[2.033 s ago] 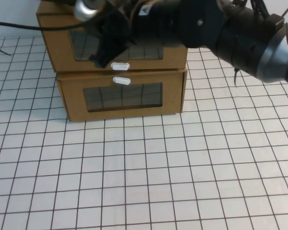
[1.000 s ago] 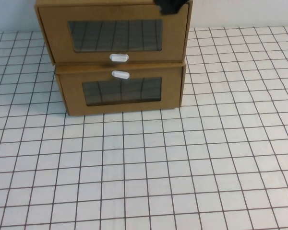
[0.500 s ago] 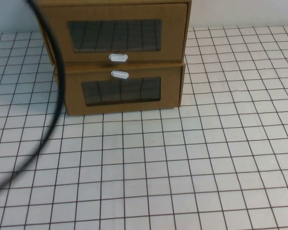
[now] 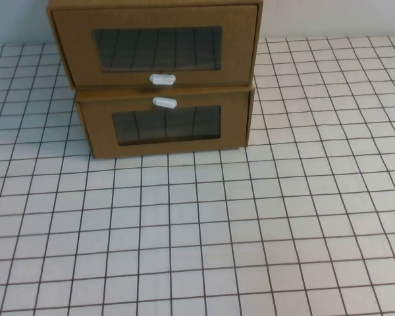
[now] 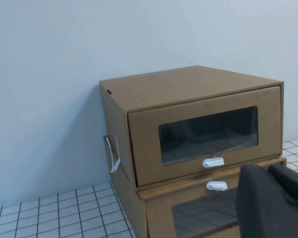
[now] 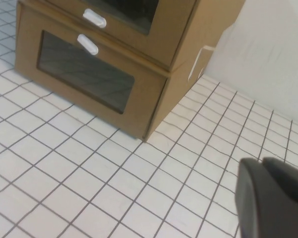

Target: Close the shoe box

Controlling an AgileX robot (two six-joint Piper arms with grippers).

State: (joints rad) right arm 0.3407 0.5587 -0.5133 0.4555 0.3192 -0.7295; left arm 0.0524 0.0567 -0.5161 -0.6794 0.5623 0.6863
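Nearest to the camera is the white table [image 4: 197,250] with its dark grid lines, and in the high view neither arm shows over it. The left gripper [image 5: 274,201] shows only in its own wrist view, as a dark shape close to the lens. It is in front of the two boxes and covers a part of the front of the lower cardboard box [image 4: 234,125]. If this gripper is open or closed cannot be told. The right gripper [image 6: 273,198] also shows only in its own wrist view, as a dark shape over the bare tiles. It is well apart from the boxes and looks at their front and their right side; its state cannot be told either. Farther back, the lower cardboard box stands on the table, with its white tab [image 4: 165,102] above its window. The shoe box [image 4: 237,46] stands directly on top of it, at the far edge of the table and left of the middle. It has a clear window [image 4: 158,49] in the front and a small white pull tab [image 4: 162,79] just below this window. In the left wrist view its drawer front sits about level with the outer sleeve. Neither gripper touches the shoe box. Behind the boxes is a plain pale wall [image 5: 64,74].
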